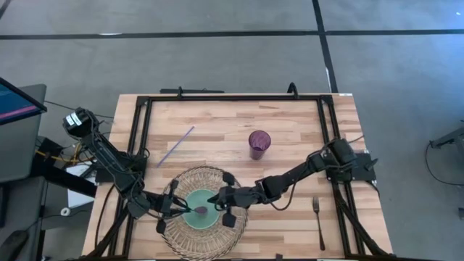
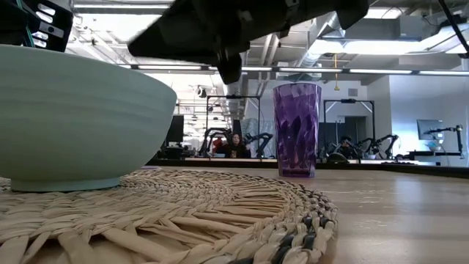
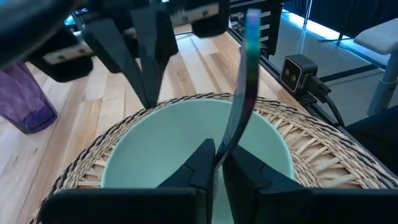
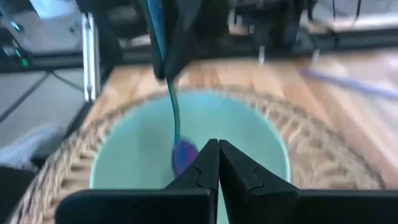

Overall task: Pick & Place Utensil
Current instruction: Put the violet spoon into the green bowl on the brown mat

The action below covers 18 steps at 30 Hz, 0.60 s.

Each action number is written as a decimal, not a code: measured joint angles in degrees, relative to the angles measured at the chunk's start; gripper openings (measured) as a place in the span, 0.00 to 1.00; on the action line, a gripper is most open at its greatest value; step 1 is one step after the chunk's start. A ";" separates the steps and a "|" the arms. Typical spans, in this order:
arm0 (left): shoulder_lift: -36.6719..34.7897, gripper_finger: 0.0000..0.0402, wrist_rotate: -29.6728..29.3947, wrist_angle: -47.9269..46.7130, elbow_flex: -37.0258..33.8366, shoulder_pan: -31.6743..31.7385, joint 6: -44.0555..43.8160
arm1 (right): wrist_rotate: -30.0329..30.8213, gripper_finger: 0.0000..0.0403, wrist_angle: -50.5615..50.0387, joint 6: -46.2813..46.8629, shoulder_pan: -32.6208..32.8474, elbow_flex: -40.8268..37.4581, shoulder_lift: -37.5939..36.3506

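A spoon with an iridescent teal handle and a purple head is in my left gripper, over the pale green bowl. The bowl stands on a round woven placemat. My left gripper is shut on the spoon's handle. My right gripper hovers over the bowl's far-right part. Its fingers are shut and empty, next to the spoon head. In the left wrist view the right gripper points down, apart from the handle. My left gripper pinches the spoon's handle between its two fingers, which come from the table's left side. The handle runs on past the fingertips, over the bowl. The spoon is lifted, its purple head above the bowl's inside; whether the head touches the bowl cannot be told.
A purple faceted cup stands upright beyond the placemat, just right of the table's middle. A purple straw lies on the far-left part of the table. A dark fork lies near the right edge. A black frame rims the table.
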 joint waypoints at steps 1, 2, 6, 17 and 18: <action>0.00 0.08 0.00 0.02 0.00 0.00 0.02 | -0.01 0.00 -1.06 0.81 -0.15 -0.04 0.06; 0.00 0.08 0.00 0.10 0.00 0.00 0.02 | -0.02 0.00 -1.54 1.31 -0.20 -0.07 0.15; 0.00 0.08 -0.01 0.85 0.00 0.00 0.04 | -0.09 0.00 -1.30 1.47 -0.06 -0.04 0.02; 0.00 0.08 -0.02 1.71 0.00 0.00 0.06 | -0.20 0.00 -3.07 1.49 -0.06 -0.04 0.07; 0.00 0.08 -0.02 1.73 0.00 0.00 0.06 | -0.20 0.00 -3.05 1.49 -0.08 -0.04 0.07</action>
